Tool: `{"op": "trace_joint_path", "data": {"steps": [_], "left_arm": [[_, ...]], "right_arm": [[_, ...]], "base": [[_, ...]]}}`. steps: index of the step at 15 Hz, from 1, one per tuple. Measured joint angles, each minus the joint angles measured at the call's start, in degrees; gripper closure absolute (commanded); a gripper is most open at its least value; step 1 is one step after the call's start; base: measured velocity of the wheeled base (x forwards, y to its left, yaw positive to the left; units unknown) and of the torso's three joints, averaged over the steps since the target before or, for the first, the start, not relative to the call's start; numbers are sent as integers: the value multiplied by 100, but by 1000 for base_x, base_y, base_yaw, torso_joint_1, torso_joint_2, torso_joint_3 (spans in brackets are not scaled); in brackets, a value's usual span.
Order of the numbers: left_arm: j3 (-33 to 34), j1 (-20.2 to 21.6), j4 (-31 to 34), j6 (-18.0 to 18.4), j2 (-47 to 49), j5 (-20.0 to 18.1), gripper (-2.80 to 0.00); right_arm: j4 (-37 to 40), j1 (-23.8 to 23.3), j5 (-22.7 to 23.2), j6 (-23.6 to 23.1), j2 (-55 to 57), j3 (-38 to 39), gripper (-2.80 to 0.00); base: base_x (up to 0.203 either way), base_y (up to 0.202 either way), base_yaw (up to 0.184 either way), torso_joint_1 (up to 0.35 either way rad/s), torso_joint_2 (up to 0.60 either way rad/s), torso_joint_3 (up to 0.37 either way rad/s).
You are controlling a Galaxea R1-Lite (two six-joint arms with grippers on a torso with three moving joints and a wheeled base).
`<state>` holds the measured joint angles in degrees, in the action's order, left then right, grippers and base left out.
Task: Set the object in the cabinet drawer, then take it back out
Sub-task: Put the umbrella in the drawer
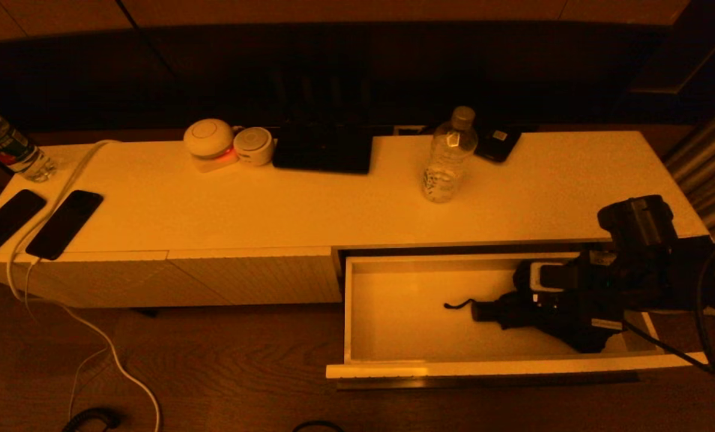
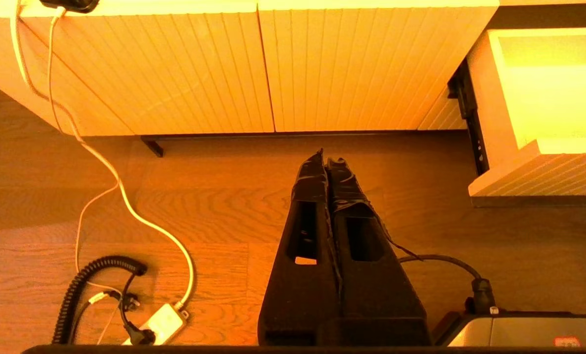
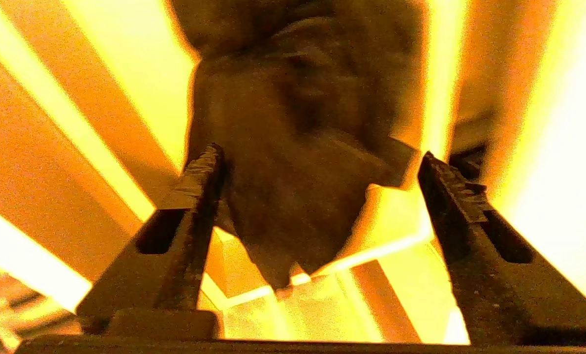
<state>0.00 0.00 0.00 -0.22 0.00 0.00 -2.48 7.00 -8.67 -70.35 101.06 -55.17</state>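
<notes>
The cabinet drawer is pulled out at the right end of the white cabinet, with its pale inside showing. The object, a dark folded umbrella-like bundle with a thin strap, lies on the drawer floor towards the right. My right gripper reaches down into the drawer over it. In the right wrist view the right gripper is open with the bundle between its fingers: one finger is against it and the other stands apart. My left gripper hangs shut over the wooden floor, left of the drawer's ribbed front.
On the cabinet top stand a clear water bottle, two round white devices, a black flat device and a small dark box. At the left end are two phones, another bottle and a white cable. A power strip lies on the floor.
</notes>
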Motion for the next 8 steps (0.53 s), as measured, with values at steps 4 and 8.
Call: {"op": "trace_joint_path", "data": {"steps": [4,8], "left_arm": [[0,0,0,-2,0,-2,0],[0,0,0,-3,0,0,0]], "right_arm": [[543,24,417,1080,-896,-147,-280],[1428,88,1128,2256,-1841,-222,-280]], "base": [[0,0,0,0,0,0],[0,0,0,0,0,0]]}}
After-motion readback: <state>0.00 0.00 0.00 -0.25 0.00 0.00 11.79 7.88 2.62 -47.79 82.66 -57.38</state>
